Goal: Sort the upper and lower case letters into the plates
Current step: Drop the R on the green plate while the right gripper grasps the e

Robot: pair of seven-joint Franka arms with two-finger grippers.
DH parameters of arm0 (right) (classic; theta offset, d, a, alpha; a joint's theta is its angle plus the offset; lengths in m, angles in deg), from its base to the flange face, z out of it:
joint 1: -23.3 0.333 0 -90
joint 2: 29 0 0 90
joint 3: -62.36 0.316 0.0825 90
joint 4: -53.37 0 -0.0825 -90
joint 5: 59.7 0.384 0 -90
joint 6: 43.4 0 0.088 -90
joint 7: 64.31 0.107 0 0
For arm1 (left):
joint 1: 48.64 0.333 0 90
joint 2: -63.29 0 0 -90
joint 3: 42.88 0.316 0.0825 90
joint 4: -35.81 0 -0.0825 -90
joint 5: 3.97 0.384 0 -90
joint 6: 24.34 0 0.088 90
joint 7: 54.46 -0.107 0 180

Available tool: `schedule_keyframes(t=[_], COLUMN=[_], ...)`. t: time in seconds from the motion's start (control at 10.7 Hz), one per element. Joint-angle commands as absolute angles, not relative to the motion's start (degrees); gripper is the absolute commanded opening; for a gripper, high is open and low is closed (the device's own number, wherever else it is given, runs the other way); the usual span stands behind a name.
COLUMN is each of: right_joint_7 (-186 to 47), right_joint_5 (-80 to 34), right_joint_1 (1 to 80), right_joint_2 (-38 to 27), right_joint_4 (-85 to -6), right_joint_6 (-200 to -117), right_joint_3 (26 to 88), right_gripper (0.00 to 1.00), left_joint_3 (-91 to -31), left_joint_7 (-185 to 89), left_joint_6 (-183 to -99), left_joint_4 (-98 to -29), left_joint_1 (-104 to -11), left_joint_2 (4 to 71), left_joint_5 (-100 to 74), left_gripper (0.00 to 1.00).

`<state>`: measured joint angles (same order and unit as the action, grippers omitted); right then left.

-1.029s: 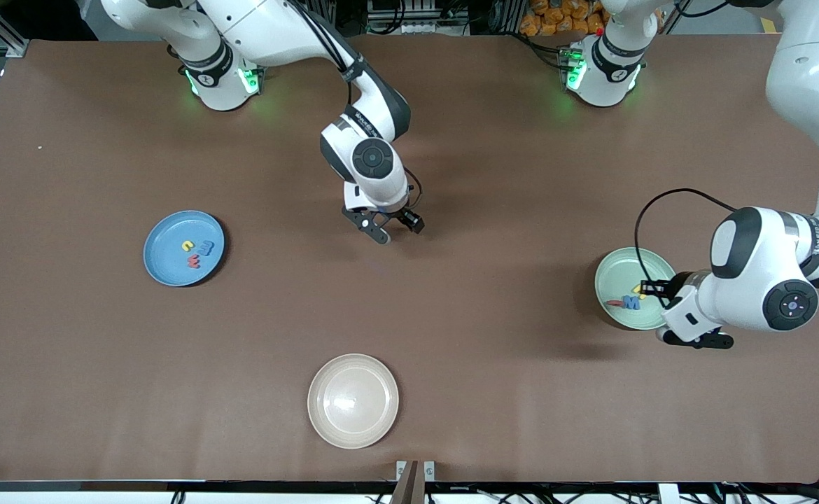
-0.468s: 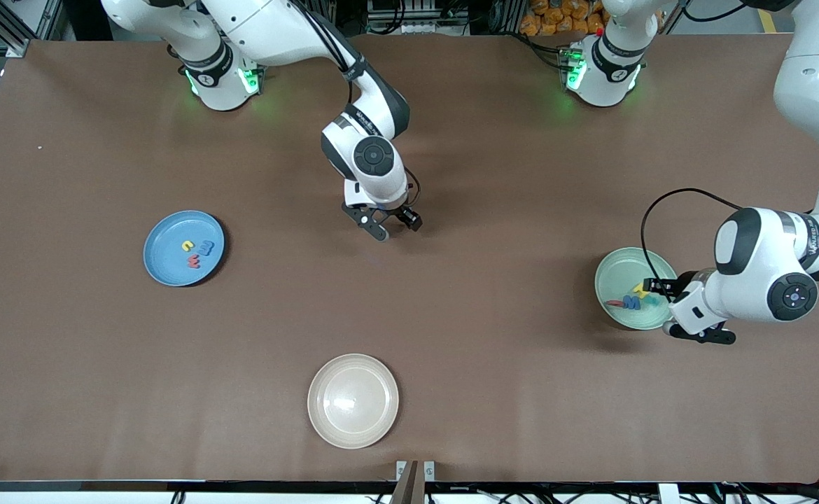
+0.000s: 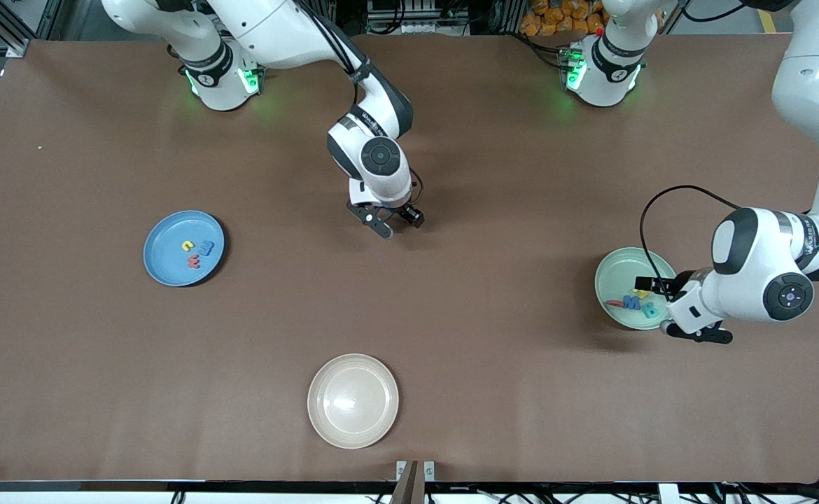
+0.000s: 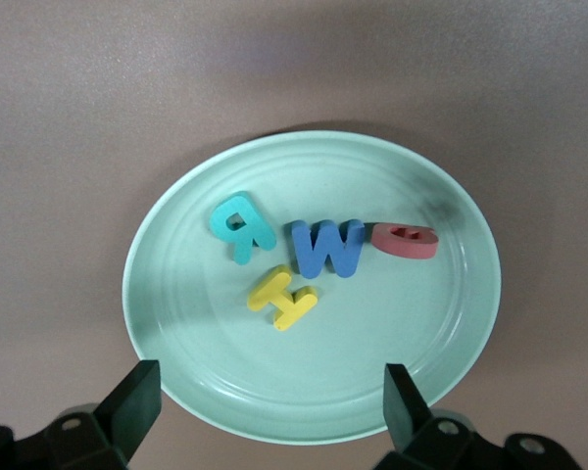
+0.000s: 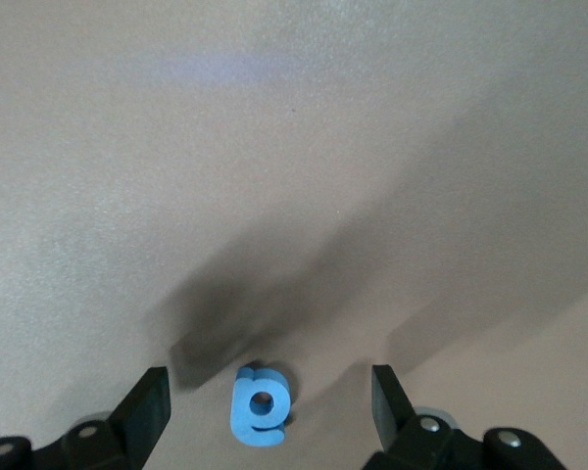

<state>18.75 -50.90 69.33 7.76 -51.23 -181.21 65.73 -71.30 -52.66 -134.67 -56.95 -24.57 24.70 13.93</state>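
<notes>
The mint green plate [image 3: 618, 269] lies near the left arm's end of the table. It holds a teal letter [image 4: 240, 227], a blue W [image 4: 328, 247], a red letter [image 4: 405, 240] and a yellow H [image 4: 282, 297]. My left gripper [image 3: 672, 309] is open and empty over that plate's rim [image 4: 372, 392]. The sky blue plate [image 3: 170, 227] holds a yellow letter [image 3: 187, 246], a blue letter [image 3: 205, 246] and a red letter [image 3: 192, 261]. My right gripper [image 3: 395, 222] is open above mid-table. A small blue lower-case letter [image 5: 260, 403] lies on the table between its fingers, untouched and hidden in the front view.
A cream-beige plate [image 3: 353, 400] with nothing in it sits nearest the front camera, mid-table. The brown table top [image 3: 493, 364] spreads between the three plates. The arm bases stand along the table's edge farthest from that camera.
A teal letter now lies in the mint plate where none showed a second ago. My left gripper has opened over the plate's rim. My right gripper has shifted slightly.
</notes>
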Motion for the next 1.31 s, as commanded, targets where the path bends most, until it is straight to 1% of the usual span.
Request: schedule_keyframes(t=[0.0,0.09,0.28,0.47,0.56,0.75,0.94,1.03,1.12,1.22], right_joint_7=[20.7,20.7,20.7,20.7,20.7,20.6,20.2,19.5,18.8,16.8], right_joint_5=[-52.1,-52.1,-52.2,-52.7,-53.0,-53.0,-52.8,-52.6,-52.2,-52.0], right_joint_1=[70.3,70.4,70.5,70.6,70.6,70.5,69.2,67.6,65.8,64.4], right_joint_2=[8.4,8.4,8.4,8.4,8.4,8.4,8.4,8.4,8.4,8.4], right_joint_4=[-50.2,-50.2,-50.1,-50.2,-50.2,-50.1,-48.8,-46.9,-44.4,-42.7], right_joint_6=[-181.4,-181.3,-181.4,-181.4,-181.3,-181.2,-180.0,-177.0,-172.4,-168.5], right_joint_3=[65.1,65.1,65.1,65.1,65.1,65.1,65.2,65.2,65.3,65.4], right_gripper=[0.80,0.71,0.50,0.22,0.11,0.09,0.09,0.08,0.07,0.07], left_joint_3=[-72.5,-72.7,-74.2,-75.6,-75.8,-75.8,-75.9,-75.9,-75.8,-75.8], left_joint_7=[-52.9,-52.7,-51.5,-50.2,-50.2,-50.2,-50.2,-50.1,-49.9,-49.8], left_joint_6=[-134.9,-134.9,-134.9,-133.9,-131.8,-129.6,-125.5,-122.8,-120.5,-118.9], left_joint_4=[-55.8,-55.0,-54.5,-54.5,-54.5,-54.1,-50.7,-47.8,-45.8,-45.6], left_joint_1=[-23.9,-24.0,-24.2,-24.0,-24.0,-23.6,-23.8,-23.7,-23.8,-23.8], left_joint_2=[27.2,27.7,31.0,35.5,37.7,42.3,44.6,44.6,44.7,44.8], left_joint_5=[14.7,14.7,14.4,14.1,13.3,7.7,6.2,4.1,2.4,2.5], left_gripper=[1.00,1.00,1.00,1.00,1.00,1.00,1.00,1.00,1.00,1.00])
